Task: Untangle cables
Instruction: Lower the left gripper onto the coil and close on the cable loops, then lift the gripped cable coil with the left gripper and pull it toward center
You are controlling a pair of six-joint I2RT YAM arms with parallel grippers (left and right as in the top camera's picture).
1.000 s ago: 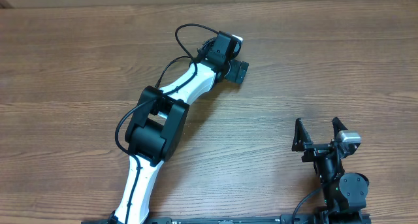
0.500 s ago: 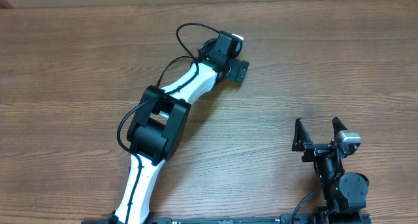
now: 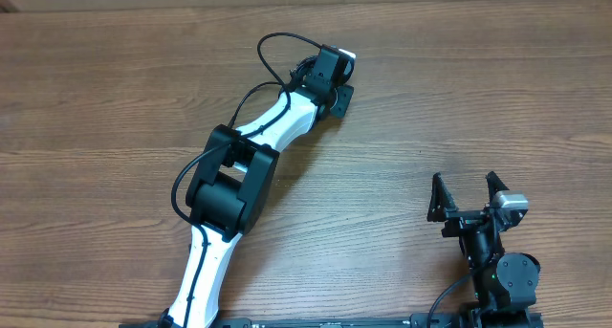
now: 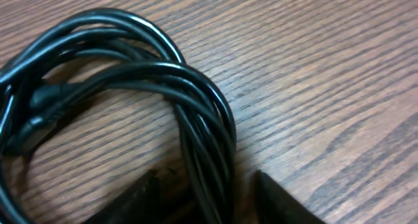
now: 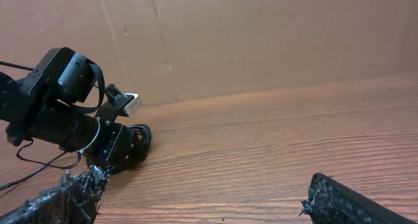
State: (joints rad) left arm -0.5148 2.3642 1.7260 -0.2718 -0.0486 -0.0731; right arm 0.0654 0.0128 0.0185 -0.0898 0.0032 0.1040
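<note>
left gripper point(image 4: 209, 201): fingers point(image 4: 140, 196) part-open, straddling the cables point(image 4: 196, 110); can't tell if they're clamped on them
cables: black coiled bundle on wooden table point(image 3: 497, 89), about 12 o'clock, under left gripper
right gripper point(image 3: 465, 186): fingers spread wide, holding nothing, 5 o'clock

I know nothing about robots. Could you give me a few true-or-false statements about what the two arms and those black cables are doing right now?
1. The left pincer straddles strands of the black cables. True.
2. The right pincer grips a cable. False: it stands open and empty, away from the cables.
3. The cables lie stretched out straight. False: they are looped together in a bundle.
4. The cables rest on the wood-grain table. True.
</note>
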